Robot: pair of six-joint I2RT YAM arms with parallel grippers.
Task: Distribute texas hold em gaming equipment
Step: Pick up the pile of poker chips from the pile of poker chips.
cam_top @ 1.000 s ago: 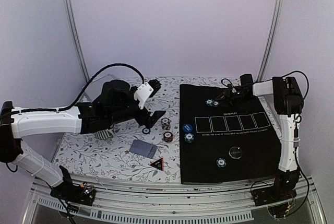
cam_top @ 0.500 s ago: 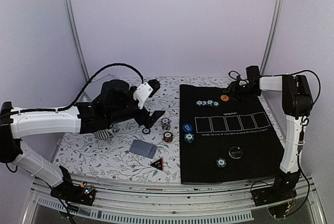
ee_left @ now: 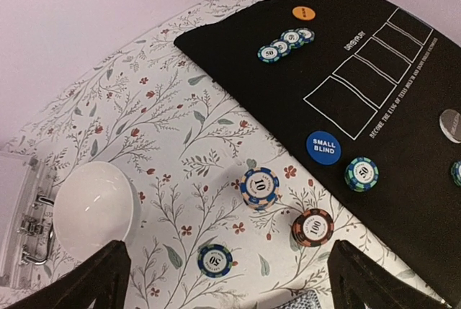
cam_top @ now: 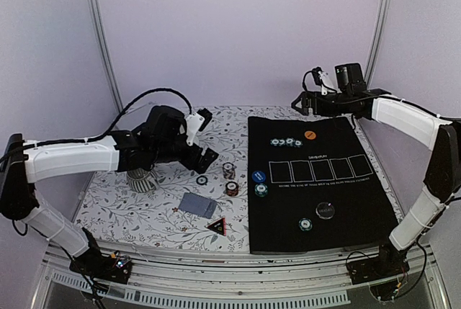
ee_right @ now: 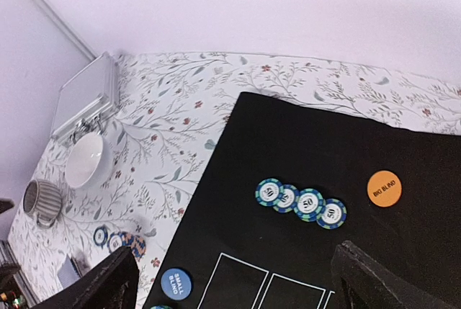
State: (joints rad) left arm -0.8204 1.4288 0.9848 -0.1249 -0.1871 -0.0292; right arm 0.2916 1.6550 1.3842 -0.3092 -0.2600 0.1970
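While your right gripper [cam_top: 305, 100] hung high over the far end of the black mat [cam_top: 360, 197], its fingers were wide apart and held nothing. Your left gripper [ee_left: 229, 250] was spread wide too, with nothing in it, above the flowery cloth [ee_left: 144, 122]. Four teal chips [ee_right: 301, 199] lay in a row on the mat, with the orange button [ee_right: 384, 188] just beside them. The blue button [ee_left: 323, 148] sat near the mat's left edge, and the cards [cam_top: 197, 204] lay on the cloth
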